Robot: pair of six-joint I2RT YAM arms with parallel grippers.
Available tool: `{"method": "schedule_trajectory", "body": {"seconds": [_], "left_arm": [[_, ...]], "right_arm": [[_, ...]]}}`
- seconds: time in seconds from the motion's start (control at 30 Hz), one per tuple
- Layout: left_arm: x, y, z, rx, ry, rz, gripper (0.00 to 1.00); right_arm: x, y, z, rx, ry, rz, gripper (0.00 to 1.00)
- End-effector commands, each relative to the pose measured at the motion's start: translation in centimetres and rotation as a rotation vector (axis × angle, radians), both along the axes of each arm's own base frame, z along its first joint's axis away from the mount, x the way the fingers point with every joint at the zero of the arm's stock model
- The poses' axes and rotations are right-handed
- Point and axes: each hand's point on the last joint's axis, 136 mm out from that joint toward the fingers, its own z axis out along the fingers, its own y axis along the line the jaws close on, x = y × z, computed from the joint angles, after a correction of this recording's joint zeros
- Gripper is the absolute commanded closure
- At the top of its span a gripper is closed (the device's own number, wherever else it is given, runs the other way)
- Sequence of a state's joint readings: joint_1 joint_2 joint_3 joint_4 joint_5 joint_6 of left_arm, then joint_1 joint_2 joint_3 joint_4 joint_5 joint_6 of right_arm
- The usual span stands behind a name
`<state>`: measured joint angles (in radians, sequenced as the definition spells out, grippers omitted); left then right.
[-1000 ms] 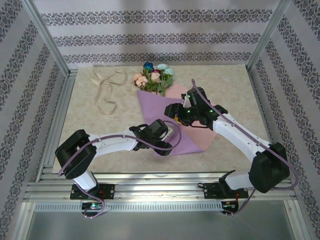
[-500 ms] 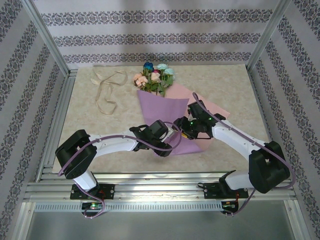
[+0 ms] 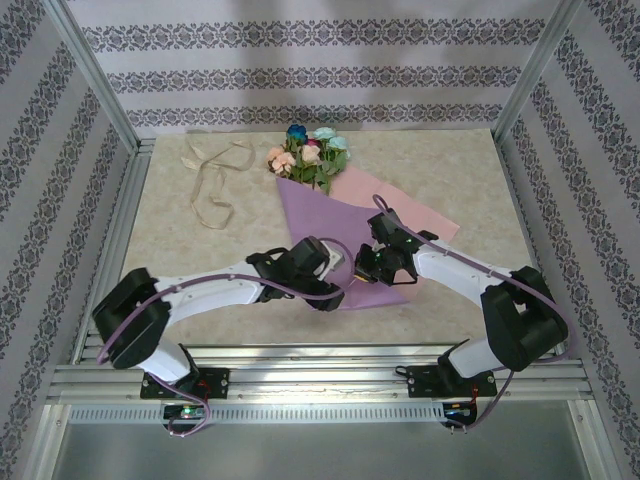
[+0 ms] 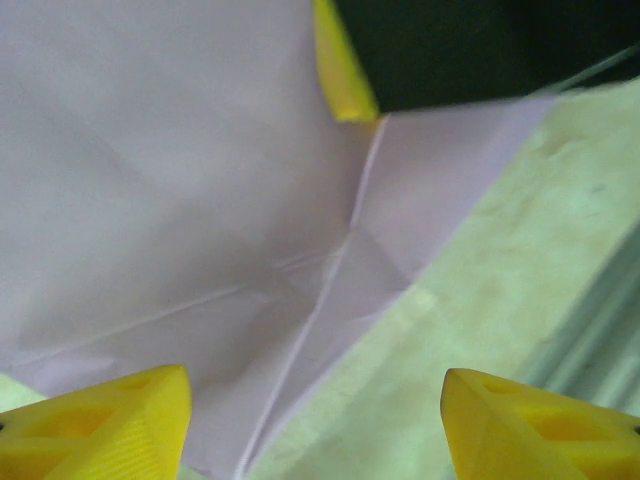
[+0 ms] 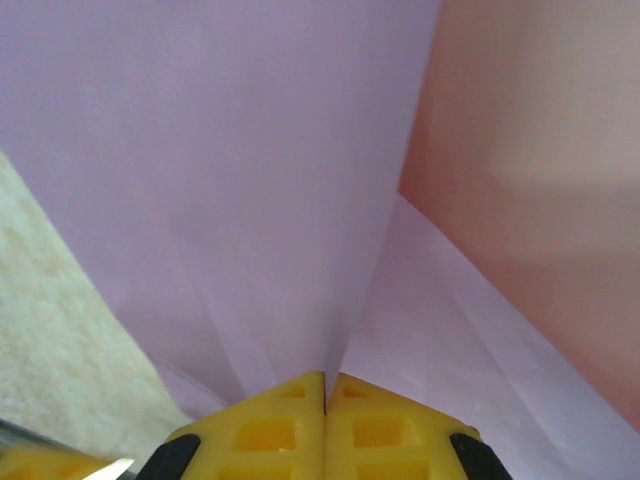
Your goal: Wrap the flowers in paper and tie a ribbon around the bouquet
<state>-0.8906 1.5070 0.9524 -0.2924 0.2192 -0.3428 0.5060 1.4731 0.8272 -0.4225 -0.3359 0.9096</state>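
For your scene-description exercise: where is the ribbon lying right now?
In the overhead view, the ribbon lies loosely looped at the far left of the table, left of the flowers and apart from the paper.

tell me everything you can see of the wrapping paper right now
The paper is a thin, creased sheet, lilac on one face and pinkish on the other, lying on the table with a lilac flap folded over the flowers, whose blooms poke out at its far end. The right gripper is shut on a raised fold by its near corner; the left gripper hangs open over that corner.
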Motion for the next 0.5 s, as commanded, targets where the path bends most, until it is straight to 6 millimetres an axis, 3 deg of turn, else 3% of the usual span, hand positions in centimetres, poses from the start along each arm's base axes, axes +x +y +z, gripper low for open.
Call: {"method": "schedule_trajectory", "body": {"seconds": [0.0, 0.17, 0.47], "left_arm": [[-0.3, 0.8, 1.3, -0.117, 0.160, 0.100, 0.35], [0.5, -0.1, -0.2, -0.174, 0.324, 0.174, 0.42], [2.5, 1.8, -6.3, -0.050, 0.453, 0.393, 0.55]], "right_arm": [[-0.4, -1.1, -1.6, -0.068, 0.009, 0.039, 1.00], [-0.7, -1.1, -2.7, -0.083, 0.027, 0.053, 1.00], [-1.3, -1.3, -4.0, -0.101, 0.059, 0.065, 1.00]]}}
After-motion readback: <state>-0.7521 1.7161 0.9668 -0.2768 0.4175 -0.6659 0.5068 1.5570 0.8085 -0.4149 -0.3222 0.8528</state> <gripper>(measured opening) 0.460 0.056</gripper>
